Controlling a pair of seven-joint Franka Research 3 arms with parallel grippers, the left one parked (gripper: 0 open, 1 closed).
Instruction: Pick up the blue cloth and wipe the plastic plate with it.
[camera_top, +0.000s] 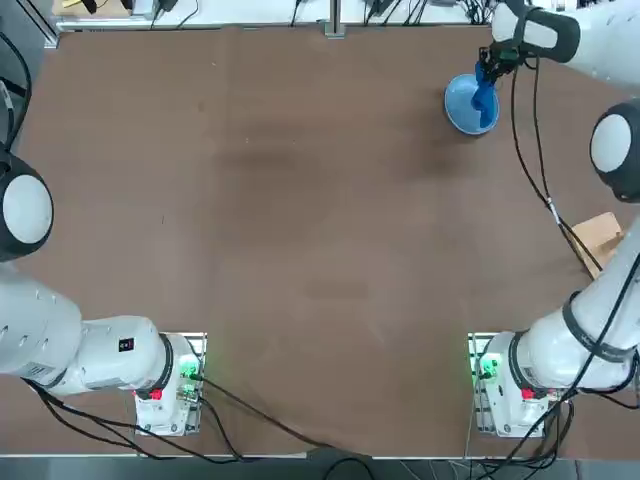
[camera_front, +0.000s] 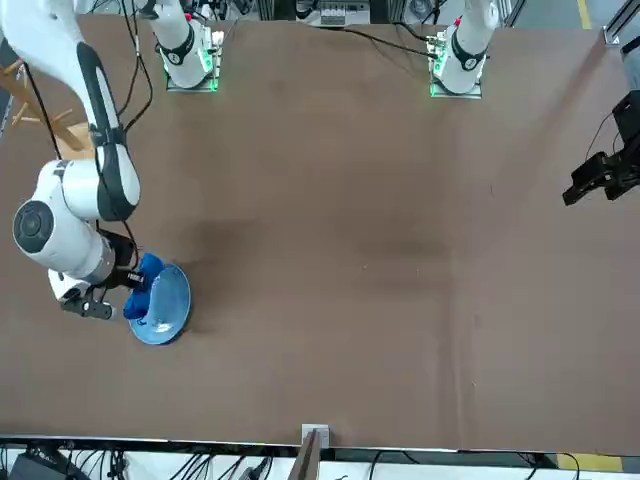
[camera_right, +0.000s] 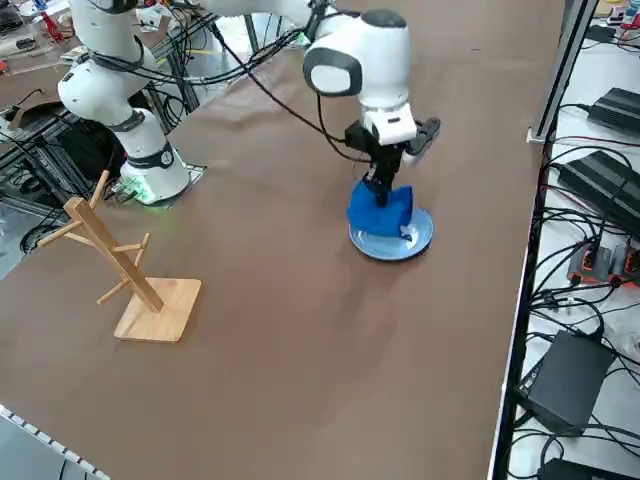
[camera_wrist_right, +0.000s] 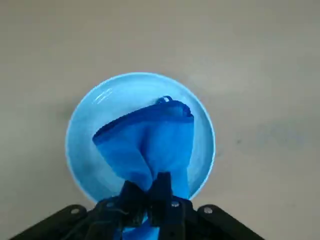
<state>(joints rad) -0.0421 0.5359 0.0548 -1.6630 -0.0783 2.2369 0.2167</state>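
The plastic plate (camera_top: 460, 104) (camera_front: 170, 305) (camera_right: 410, 240) (camera_wrist_right: 90, 145) is a small round light-blue dish at the table's far right. Over it hangs the blue cloth (camera_top: 485, 100) (camera_front: 146, 272) (camera_right: 378, 210) (camera_wrist_right: 150, 142), a deep-blue rag bunched at its top. My right gripper (camera_top: 488, 68) (camera_front: 125, 280) (camera_right: 381, 180) (camera_wrist_right: 149, 192) is shut on the cloth's gathered upper end, directly above the plate. The cloth's lower end drapes down to the plate; whether it touches the dish I cannot tell.
A wooden rack (camera_right: 120, 270) (camera_top: 598, 240) with pegs stands on the table near the right arm's side. Cables and power bricks (camera_right: 570, 380) lie beyond the table's far edge.
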